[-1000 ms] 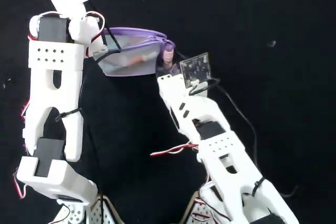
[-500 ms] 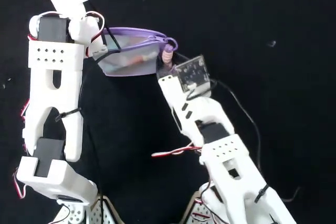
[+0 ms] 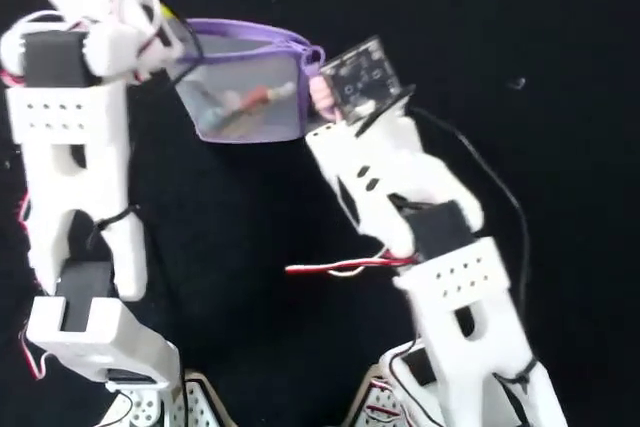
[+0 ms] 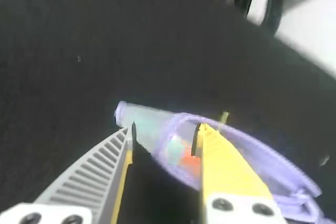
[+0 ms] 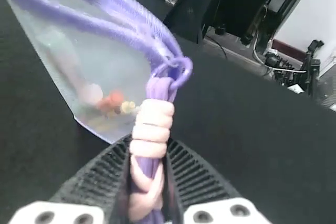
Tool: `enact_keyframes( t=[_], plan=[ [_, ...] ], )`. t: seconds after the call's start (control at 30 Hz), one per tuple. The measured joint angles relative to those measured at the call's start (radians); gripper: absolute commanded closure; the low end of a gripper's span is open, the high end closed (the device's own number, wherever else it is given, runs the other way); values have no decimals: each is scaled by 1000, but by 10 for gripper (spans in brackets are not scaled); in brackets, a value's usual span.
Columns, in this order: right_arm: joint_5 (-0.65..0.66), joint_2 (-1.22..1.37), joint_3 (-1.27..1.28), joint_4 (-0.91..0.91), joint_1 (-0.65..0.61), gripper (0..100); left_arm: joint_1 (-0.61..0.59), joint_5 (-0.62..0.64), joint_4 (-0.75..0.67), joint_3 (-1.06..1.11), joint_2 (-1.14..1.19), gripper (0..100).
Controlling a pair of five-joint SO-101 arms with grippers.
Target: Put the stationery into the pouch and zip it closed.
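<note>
From above, the pouch (image 3: 250, 97) hangs clear of the black table (image 3: 560, 97), hanging from the right gripper alone. The left gripper (image 3: 176, 37) has let go of one end and the right gripper (image 3: 318, 92) has the other. The stationery (image 3: 240, 105) lies inside it, showing orange and pale through the clear wall.

Through the left wrist camera, that gripper's grey and yellow fingers (image 4: 202, 145) stand a little apart with the end of the pouch beyond them. There is no hold on the pouch. The purple rim curves away in a loop, so I judge the mouth is not fully closed at this end.

Through the right wrist camera, the jaws are clenched on the zip pull (image 5: 152, 121), a pink and purple tab hanging from the rim's end. How far the slider has run, I cannot tell.

The filling looks done, and zipping is the step in hand. It will go best if the left arm takes hold of its end again and the pouch is drawn taut. The right arm should draw the pull straight along the line of the teeth, never sideways or down, or the tab may slip out.
</note>
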Motion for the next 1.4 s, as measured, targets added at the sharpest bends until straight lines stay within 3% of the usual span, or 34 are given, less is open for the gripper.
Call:
enact_keyframes(
  t=[0.17,0.5,0.63,0.97,1.4],
  plan=[
    [0,77,-178,106,98,987,-20,6,0,-98,-2,797],
    [61,512,-451,198,342,987,-17,9,0,-107,23,797],
    [75,574,-552,222,416,987,-17,9,0,-89,46,797],
    [75,575,-829,381,489,987,8,9,0,-75,74,797],
    [123,585,-1016,381,565,987,32,9,0,-75,74,797]
  ],
)
